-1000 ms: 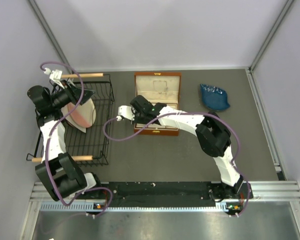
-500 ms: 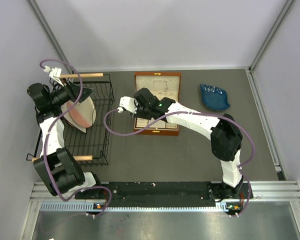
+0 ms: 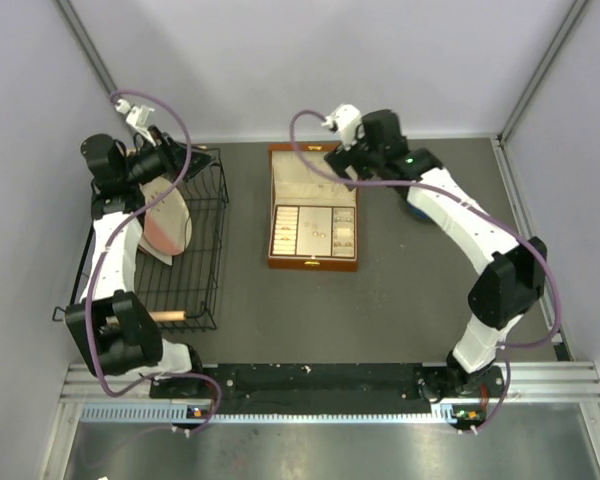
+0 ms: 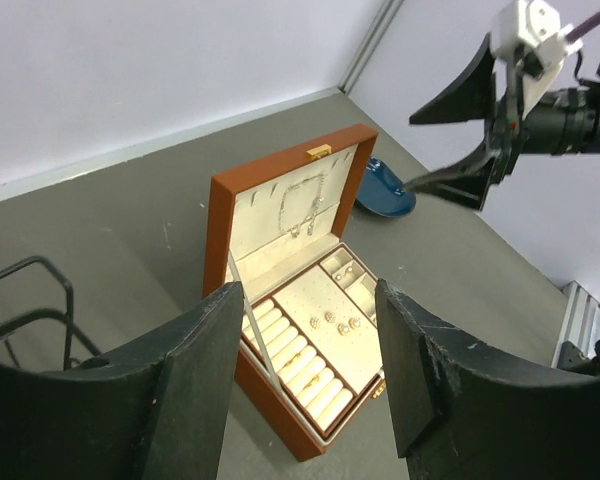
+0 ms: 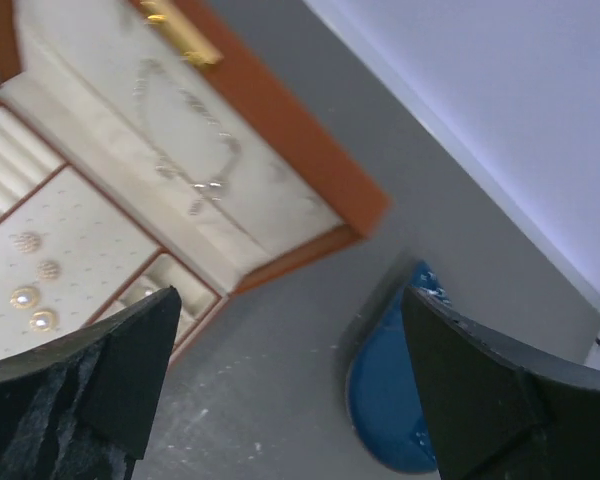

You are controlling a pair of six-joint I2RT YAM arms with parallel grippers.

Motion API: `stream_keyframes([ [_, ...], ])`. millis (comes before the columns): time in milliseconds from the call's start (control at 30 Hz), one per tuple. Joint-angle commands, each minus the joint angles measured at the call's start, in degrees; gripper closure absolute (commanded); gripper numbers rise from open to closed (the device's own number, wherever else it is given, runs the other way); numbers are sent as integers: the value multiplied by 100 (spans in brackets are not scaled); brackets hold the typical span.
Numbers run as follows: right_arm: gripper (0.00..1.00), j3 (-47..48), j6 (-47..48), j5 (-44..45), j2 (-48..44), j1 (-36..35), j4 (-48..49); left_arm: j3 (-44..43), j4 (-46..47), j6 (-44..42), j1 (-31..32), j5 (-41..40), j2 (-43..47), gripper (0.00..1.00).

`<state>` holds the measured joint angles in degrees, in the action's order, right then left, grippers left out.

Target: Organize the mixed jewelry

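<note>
The mixed jewelry lies in the open brown box [image 3: 314, 262]. A thin silvery necklace [image 4: 302, 208] [image 5: 195, 165] rests in the cream lid. Two tiny gold rings [image 4: 294, 356] sit among the ring rolls, and small stud earrings [image 4: 340, 320] [image 5: 35, 300] lie on the dotted pad. My right gripper [image 5: 290, 300] [image 3: 342, 158] hovers open above the floor between the lid's back right corner and the blue dish, holding nothing. Over the back of the wire rack my left gripper [image 4: 308, 300] [image 3: 192, 158] is open and empty, facing the box from a distance.
A blue leaf-shaped dish [image 5: 390, 400] [image 4: 385, 195] sits right of the box, partly under the right arm in the top view. A black wire rack [image 3: 205, 250] with wooden handles holds a pinkish plate [image 3: 165, 225] at the left. Walls close in the back and sides.
My right arm swung from low over the box's front left to the back right beside the lid, and its jaws opened wide. The left gripper moved back a little.
</note>
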<state>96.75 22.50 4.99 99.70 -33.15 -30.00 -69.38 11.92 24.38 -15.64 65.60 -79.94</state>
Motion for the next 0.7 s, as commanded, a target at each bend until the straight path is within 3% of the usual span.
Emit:
stream_keyframes([
  [0,2,-24,-466,-376,-416,474,55,-338,-102,-215,307,-364,-285,39],
  [333,1,309,-712,-1535,224,1275,214,-409,73,-48,509,-382,-663,39],
  [667,1,792,-545,-2494,831,1451,381,-365,73,-74,509,-294,-777,39],
])
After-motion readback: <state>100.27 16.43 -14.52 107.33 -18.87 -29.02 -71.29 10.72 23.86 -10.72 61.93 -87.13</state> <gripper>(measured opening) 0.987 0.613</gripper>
